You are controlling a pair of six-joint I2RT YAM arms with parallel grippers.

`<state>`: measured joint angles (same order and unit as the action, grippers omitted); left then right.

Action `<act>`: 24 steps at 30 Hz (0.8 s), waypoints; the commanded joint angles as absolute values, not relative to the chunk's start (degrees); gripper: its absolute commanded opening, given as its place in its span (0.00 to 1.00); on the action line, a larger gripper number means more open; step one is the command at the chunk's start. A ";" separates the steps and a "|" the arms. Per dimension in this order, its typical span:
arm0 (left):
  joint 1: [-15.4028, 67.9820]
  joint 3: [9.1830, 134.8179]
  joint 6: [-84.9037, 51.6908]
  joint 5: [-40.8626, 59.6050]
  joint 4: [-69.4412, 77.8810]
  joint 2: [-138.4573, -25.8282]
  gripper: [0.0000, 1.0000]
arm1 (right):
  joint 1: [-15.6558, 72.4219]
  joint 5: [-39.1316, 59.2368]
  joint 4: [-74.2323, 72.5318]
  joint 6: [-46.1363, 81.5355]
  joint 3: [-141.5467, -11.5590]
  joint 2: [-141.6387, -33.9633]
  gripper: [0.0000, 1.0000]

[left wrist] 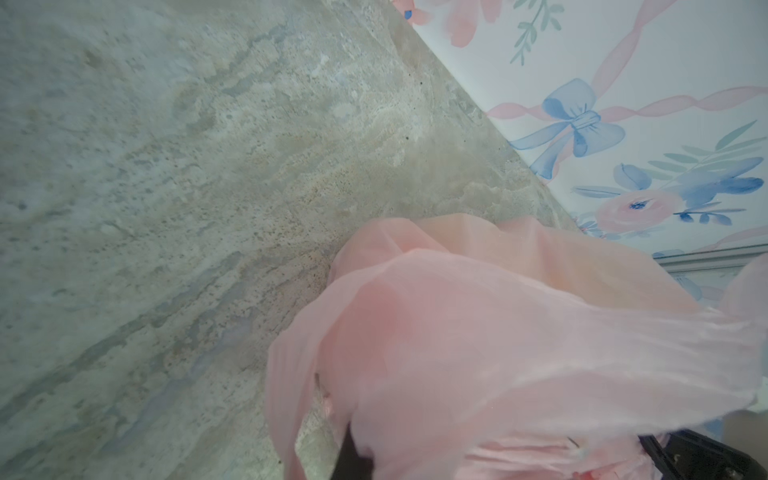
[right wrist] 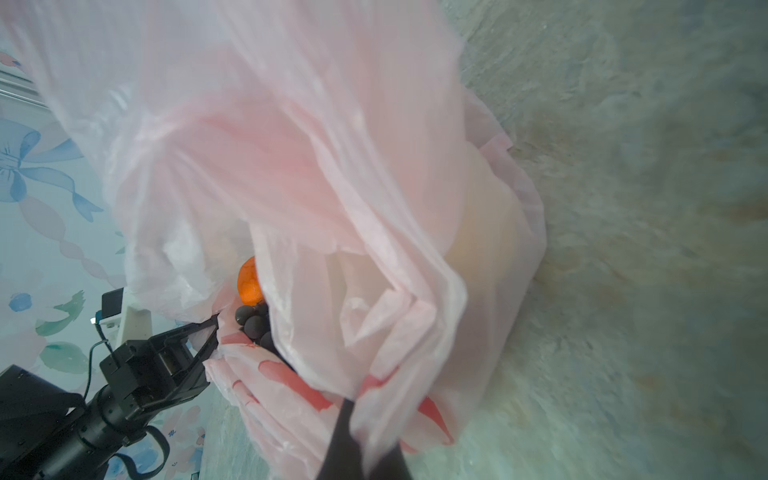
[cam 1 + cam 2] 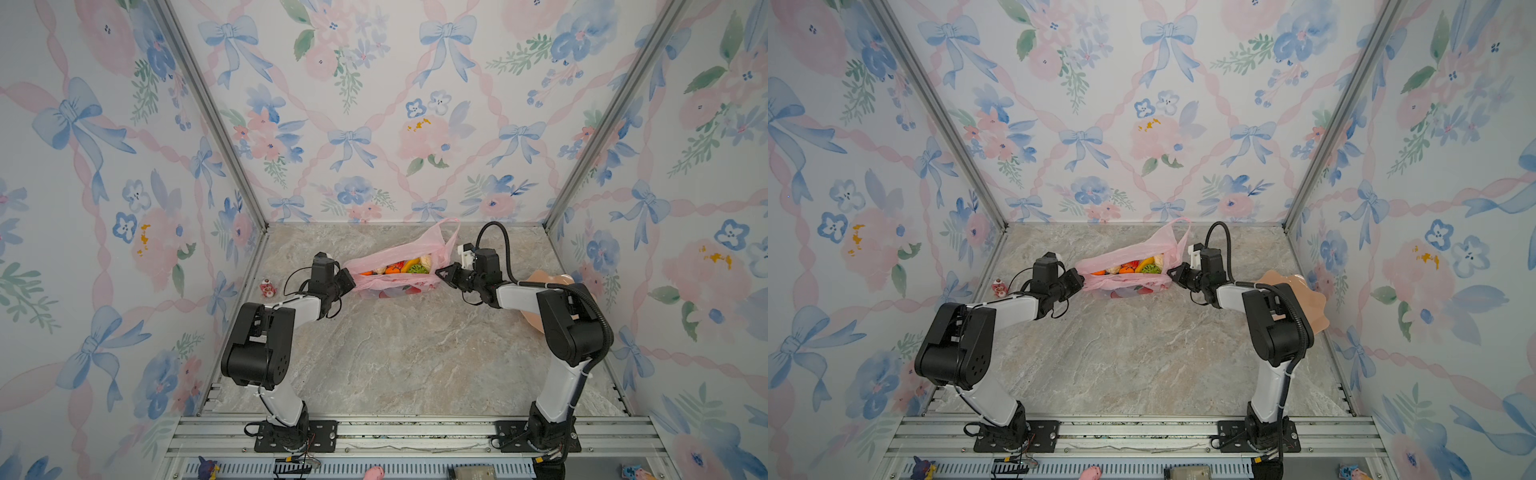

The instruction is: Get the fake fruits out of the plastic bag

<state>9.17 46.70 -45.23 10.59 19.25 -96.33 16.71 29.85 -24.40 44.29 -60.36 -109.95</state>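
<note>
One thin, translucent pink plastic bag (image 3: 419, 246) lies at the back middle of the marble table (image 3: 399, 353). Its long axis runs left to right and its mouth faces up. The left hand (image 3: 350, 282) is clamped on its left end and the right hand (image 3: 441, 274) on its right end. Small plastic fake fruits (image 3: 399, 267) crowd inside, their count unclear; one orange (image 2: 249, 280) and one dark grape bunch (image 2: 253, 325) show. One tiny red-and-white figurine (image 3: 267, 287) stands to the left. One peach scalloped plate (image 3: 544, 277) is partly hidden by the right arm.

thin translucent plastic bag (image 3: 399, 253), matt stone-look tabletop (image 3: 407, 353)

Plastic fake fruits (image 3: 405, 267) sit in the pink plastic bag (image 3: 399, 252); red-and-white figurine (image 3: 267, 287) to its left, peach scalloped plate (image 3: 542, 277) right
</note>
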 commanded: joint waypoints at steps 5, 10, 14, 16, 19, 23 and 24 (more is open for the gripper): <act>11.51 45.04 -41.77 11.97 22.51 -91.84 0.00 | 19.23 22.41 -9.46 37.53 -68.24 -109.87 0.35; 14.42 44.64 -39.54 11.19 22.41 -91.54 0.00 | 20.15 8.01 8.94 27.59 -71.25 -104.58 0.66; 15.75 44.56 -38.37 10.14 22.24 -91.23 0.00 | 23.78 -6.57 19.50 19.31 -75.63 -101.27 0.81; 16.32 44.63 -37.77 9.76 22.02 -91.14 0.00 | 26.12 -10.62 22.54 15.57 -79.01 -102.15 0.86; 16.94 44.83 -37.10 9.08 21.40 -90.95 0.00 | 28.43 -13.53 27.00 12.86 -86.23 -106.94 0.89; 17.41 44.70 -36.65 8.53 20.75 -90.35 0.00 | 28.99 -13.51 31.53 13.70 -96.02 -115.15 0.90; 17.54 44.62 -36.67 8.35 20.64 -90.16 0.00 | 29.12 -13.58 32.47 13.73 -98.00 -116.81 0.90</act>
